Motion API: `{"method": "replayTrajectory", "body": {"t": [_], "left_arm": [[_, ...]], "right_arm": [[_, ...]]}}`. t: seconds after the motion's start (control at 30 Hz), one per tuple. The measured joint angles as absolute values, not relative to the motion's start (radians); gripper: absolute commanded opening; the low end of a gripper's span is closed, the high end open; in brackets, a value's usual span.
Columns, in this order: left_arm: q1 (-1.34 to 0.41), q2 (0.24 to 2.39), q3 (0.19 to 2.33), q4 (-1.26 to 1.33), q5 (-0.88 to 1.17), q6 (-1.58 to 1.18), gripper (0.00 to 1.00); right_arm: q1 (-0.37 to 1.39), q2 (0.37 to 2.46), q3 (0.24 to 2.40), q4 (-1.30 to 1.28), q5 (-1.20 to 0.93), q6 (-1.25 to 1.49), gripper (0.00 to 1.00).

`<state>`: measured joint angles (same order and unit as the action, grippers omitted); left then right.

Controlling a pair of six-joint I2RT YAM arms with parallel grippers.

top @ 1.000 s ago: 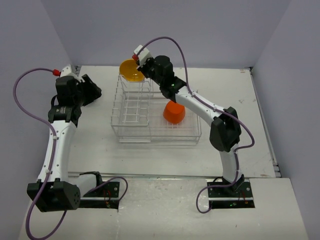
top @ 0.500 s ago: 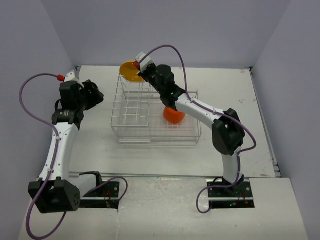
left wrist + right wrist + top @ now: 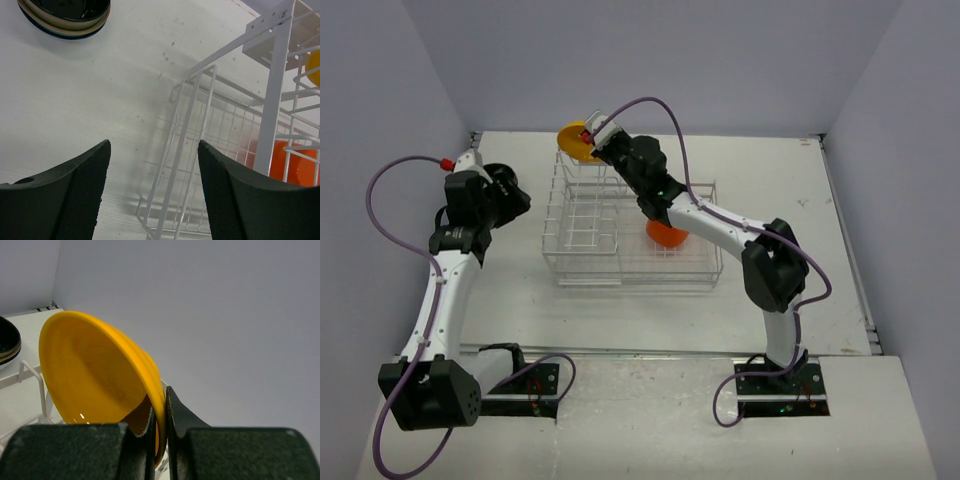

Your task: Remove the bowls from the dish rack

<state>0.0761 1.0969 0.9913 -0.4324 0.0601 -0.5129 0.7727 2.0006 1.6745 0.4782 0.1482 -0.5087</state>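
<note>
My right gripper (image 3: 592,140) is shut on the rim of the yellow bowl (image 3: 573,140), which it holds tilted above the far left corner of the dish rack (image 3: 582,255). In the right wrist view the yellow bowl (image 3: 95,385) sits clamped between both fingers. An orange-red bowl (image 3: 665,236) lies upside down in the rack's low basket, partly under the right arm; it also shows in the left wrist view (image 3: 295,162). My left gripper (image 3: 517,192) is open and empty, left of the rack. A stack of bowls with a black one on top (image 3: 67,17) sits on the table beyond it.
The rack's tall slotted section (image 3: 272,100) stands close to the right of my left gripper (image 3: 152,187). The back wall runs just behind the rack. White tabletop (image 3: 770,190) lies right of the rack and in front of it.
My right gripper has turned the yellow bowl a little, almost in place. My left arm has shifted a little toward the rack.
</note>
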Motion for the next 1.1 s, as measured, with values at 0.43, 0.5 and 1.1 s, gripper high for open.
{"method": "replayTrajectory", "body": {"t": [0.43,0.5,1.1], "left_arm": [[0.076,1.092,0.952,-0.412,0.063,-0.513,0.72],[0.076,1.092,0.951,-0.412,0.062,-0.513,0.72],[0.076,1.030,1.108,-0.408,0.134,-0.476,0.86]], "right_arm": [[0.831,1.949,1.673,0.549,0.154,-0.605,0.00],[0.840,1.937,1.673,0.556,0.147,-0.612,0.00],[0.845,1.892,1.872,0.188,0.142,-0.486,0.00]]}}
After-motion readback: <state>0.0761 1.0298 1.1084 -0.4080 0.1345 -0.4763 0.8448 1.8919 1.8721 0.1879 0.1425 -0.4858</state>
